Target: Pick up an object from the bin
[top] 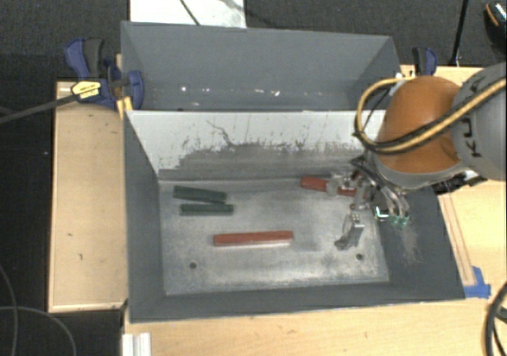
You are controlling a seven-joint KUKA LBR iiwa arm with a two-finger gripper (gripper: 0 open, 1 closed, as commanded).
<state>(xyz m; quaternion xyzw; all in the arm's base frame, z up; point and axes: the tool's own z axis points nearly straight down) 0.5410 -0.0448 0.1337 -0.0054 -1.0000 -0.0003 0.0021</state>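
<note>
My gripper (369, 227) hangs low over the right end of the bin floor. Its fingers stand apart, one fingertip (346, 240) near the floor, and nothing shows between them. A small red-orange piece (314, 184) lies at the foot of the back wall, its right end passing behind the gripper's upper finger. A long red-brown bar (253, 239) lies flat in the middle of the floor, well left of the fingers.
Two dark green bars (202, 200) lie side by side at the left of the floor. The bin's sloping walls rise close behind and to the right of the gripper. The arm's orange cover and its cables hang above the gripper.
</note>
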